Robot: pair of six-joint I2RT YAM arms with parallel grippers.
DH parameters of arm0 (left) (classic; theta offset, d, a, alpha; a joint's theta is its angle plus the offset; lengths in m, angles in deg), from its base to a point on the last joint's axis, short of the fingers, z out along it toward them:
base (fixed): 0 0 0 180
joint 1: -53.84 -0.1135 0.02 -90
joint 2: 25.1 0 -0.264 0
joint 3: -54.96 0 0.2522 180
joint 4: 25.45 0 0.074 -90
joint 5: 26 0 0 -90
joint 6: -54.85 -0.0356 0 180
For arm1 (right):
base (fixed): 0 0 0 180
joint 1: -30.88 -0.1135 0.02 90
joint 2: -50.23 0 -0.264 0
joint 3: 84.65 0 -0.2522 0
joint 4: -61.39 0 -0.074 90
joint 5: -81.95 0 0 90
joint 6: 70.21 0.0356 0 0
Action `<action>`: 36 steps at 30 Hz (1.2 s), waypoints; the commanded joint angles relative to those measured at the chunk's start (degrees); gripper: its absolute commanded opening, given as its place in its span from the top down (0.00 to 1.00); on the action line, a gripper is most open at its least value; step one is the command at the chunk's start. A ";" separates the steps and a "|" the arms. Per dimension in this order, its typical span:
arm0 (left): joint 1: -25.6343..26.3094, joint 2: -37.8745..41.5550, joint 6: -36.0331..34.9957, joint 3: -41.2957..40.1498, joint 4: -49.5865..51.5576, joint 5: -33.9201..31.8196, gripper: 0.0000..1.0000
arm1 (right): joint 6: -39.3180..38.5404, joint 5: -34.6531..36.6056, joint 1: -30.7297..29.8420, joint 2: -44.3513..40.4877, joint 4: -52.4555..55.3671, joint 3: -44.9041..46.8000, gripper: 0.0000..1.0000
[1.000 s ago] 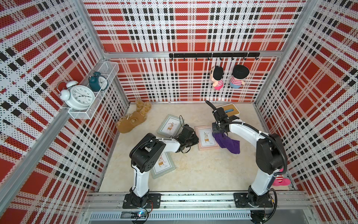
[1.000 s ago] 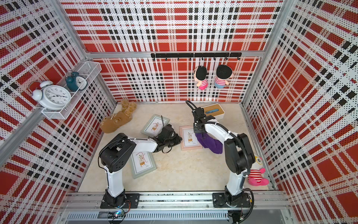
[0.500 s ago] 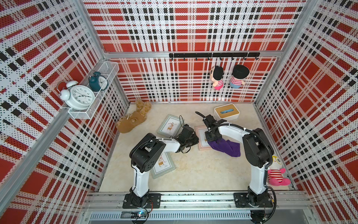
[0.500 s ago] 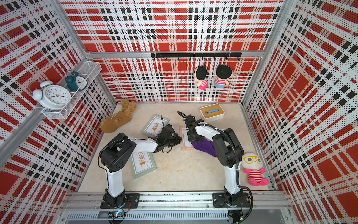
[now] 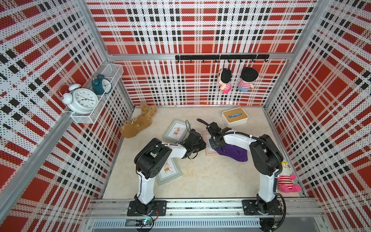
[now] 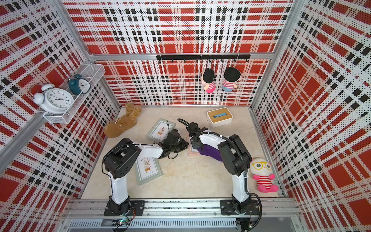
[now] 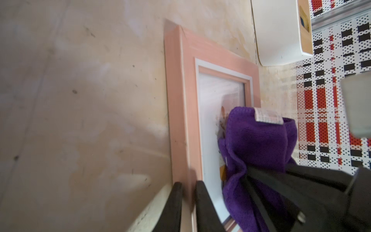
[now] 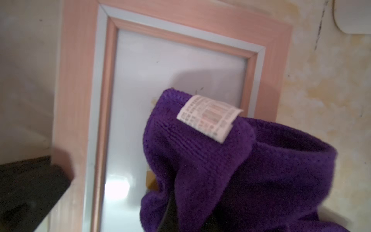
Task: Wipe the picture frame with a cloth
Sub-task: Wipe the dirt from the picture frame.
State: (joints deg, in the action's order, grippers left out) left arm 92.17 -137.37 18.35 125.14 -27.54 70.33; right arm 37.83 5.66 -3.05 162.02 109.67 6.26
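A pink picture frame (image 5: 208, 153) (image 6: 191, 152) lies flat in the middle of the table. My left gripper (image 7: 186, 185) (image 5: 201, 143) is shut on the frame's (image 7: 180, 100) left rail, one finger (image 7: 176, 193) outside it and the other on top. My right gripper (image 5: 215, 143) (image 6: 195, 143) is shut on the purple cloth (image 5: 235, 153) (image 8: 220, 170), its fingers buried in the folds. The cloth (image 7: 257, 144) rests bunched on the glass (image 8: 156, 66), white tag (image 8: 208, 118) upward, and trails off the frame's right side.
Two grey-green frames (image 5: 176, 131) (image 5: 169, 171) lie left of the pink one. A brown plush (image 5: 137, 126) sits at the back left, a white box with a wooden lid (image 5: 234, 119) at the back right, and a doll (image 5: 287, 178) by the right wall.
My right gripper has dragged the cloth from the frame's far right corner leftward and nearer across the glass. The left gripper has kept its hold and place.
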 commanded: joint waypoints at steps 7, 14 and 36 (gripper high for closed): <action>0.00 -1.97 0.11 -2.76 7.99 -2.58 0.83 | 2.42 0.27 4.08 -0.08 5.45 2.78 1.00; 0.09 -2.14 0.23 -2.74 7.86 -2.68 0.83 | 3.17 -13.69 -3.23 0.87 2.30 0.88 1.00; 0.17 -1.99 0.33 -3.33 7.68 -2.55 0.83 | 2.69 -17.30 1.16 -2.96 -1.38 4.73 1.00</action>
State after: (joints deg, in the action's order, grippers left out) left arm 92.46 -137.37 18.85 124.55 -28.83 69.95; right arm 40.28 -4.74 -0.34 157.38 108.73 10.92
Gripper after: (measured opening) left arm 0.172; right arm 0.079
